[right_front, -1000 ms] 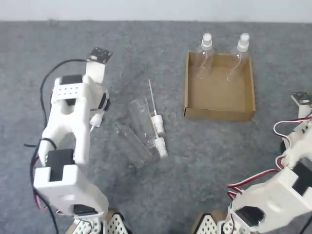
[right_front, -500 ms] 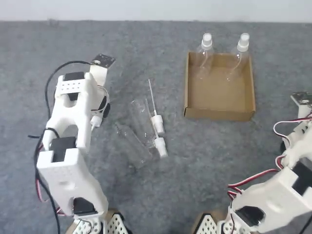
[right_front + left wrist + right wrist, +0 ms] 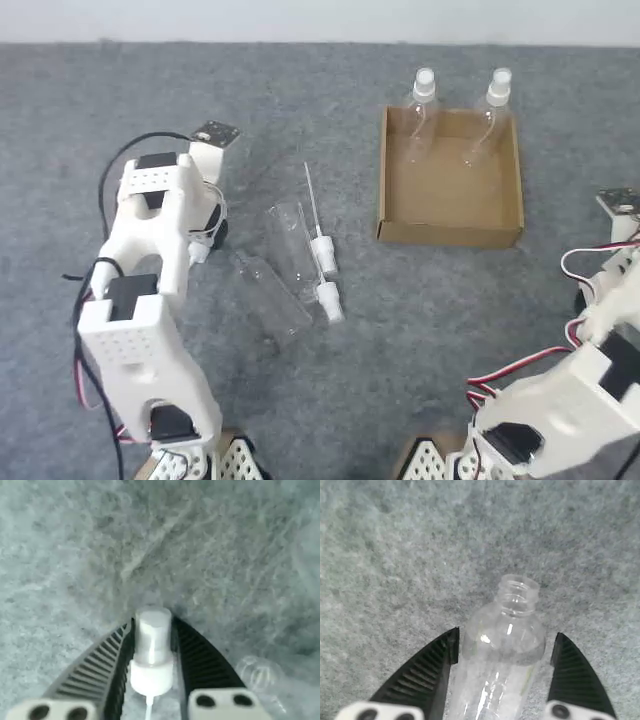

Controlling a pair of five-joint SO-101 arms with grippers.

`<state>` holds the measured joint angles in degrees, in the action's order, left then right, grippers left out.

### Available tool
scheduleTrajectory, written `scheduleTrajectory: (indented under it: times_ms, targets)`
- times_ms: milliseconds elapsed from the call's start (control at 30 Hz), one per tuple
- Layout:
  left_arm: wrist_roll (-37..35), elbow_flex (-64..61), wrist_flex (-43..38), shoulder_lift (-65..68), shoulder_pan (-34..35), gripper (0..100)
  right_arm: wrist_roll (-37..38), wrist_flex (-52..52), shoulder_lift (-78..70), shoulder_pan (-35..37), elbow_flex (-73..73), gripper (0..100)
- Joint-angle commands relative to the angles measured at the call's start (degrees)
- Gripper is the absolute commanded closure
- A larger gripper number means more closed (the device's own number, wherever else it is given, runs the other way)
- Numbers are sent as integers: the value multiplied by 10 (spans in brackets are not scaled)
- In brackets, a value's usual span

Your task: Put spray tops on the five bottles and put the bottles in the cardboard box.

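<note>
My left gripper [image 3: 152,623] is shut on a white spray top [image 3: 151,645], nozzle end forward, just above the grey carpet. From above, the left gripper [image 3: 205,243] sits left of two capless clear bottles [image 3: 274,297] [image 3: 289,236] lying on the carpet. Two loose spray tops [image 3: 322,250] [image 3: 329,300] with thin tubes lie beside them. My right gripper [image 3: 506,635] is part open around a clear bottle's body, the open neck [image 3: 519,592] pointing away. The cardboard box [image 3: 392,225] stands at the back right, with two capped bottles [image 3: 423,110] [image 3: 492,108] leaning over its far wall.
Grey carpet covers the whole table. The right arm's white body [image 3: 565,400] and its wires fill the near right corner. Open carpet lies between the loose bottles and the box, and in front of the box.
The left arm has moved down slightly with the spray top in its grip. The bottles, loose tops, box and right arm have not moved.
</note>
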<state>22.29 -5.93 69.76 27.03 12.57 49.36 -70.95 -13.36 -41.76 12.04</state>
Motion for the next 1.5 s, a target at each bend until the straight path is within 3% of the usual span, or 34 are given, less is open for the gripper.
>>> scheduleTrajectory:
  times_ms: [0,233,367,733,833,1000,1133,1467]
  targets:
    - [-24,27,-14,-22,3,957,5,1,12,-1,-31,753]
    - [-43,26,51,-199,3,988,3,1,16,-1,-33,753]
    - [-98,21,72,-287,0,988,2,1,17,7,-34,753]
    - [-178,-230,-39,-498,-123,988,-59,-14,18,44,-84,752]
    - [-182,-289,-64,-549,-122,988,-63,-53,18,46,-118,745]
    - [-190,-384,-115,-629,-123,987,-47,-102,18,37,-143,649]
    - [-190,-424,-128,-665,-125,987,-20,-148,13,30,-142,647]
    - [-189,-434,-128,-671,-127,987,-55,-76,-26,16,-83,649]
